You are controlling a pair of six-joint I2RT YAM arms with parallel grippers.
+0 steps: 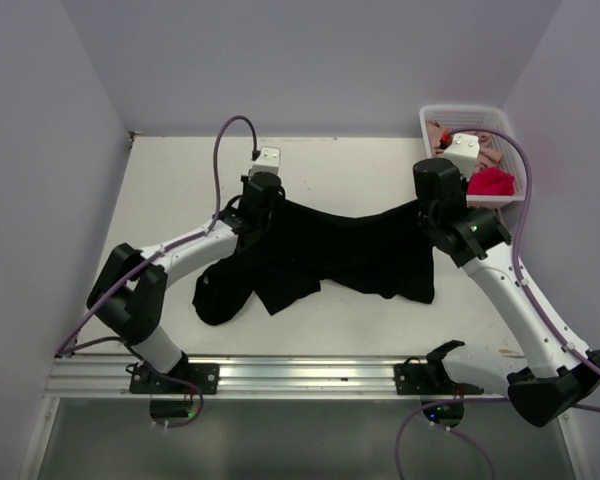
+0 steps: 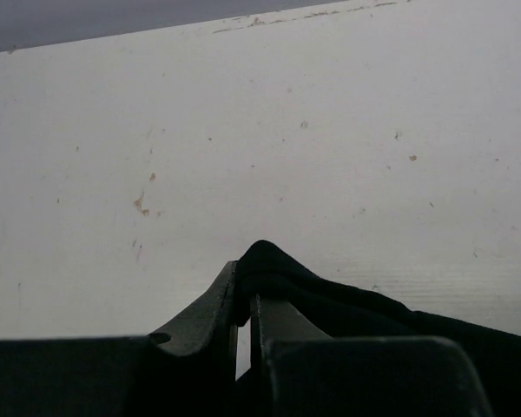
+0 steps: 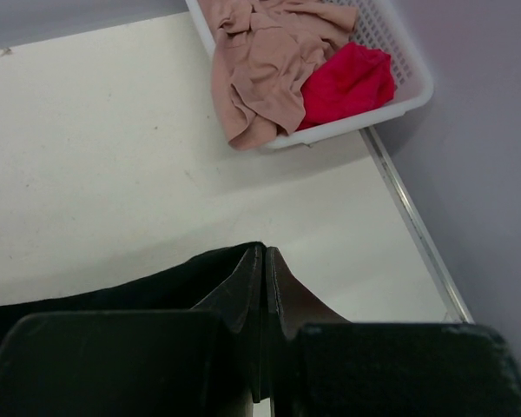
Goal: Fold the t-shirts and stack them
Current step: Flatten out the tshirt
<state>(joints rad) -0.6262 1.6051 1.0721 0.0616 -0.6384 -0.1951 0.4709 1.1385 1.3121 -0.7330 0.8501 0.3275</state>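
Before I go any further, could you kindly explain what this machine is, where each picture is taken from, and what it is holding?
These are two robot arms bolted at the near edge of a white table. The overhead picture looks down from above and behind them; the other two come from cameras on each wrist, looking past that arm's own jaws. The left gripper and the right gripper are each shut on the black t-shirt, which stretches between them, its lower part drooping onto the table. The left wrist picture shows the cloth pinched in its jaws. At the far right corner stands a white basket holding a pink t-shirt and a red t-shirt.
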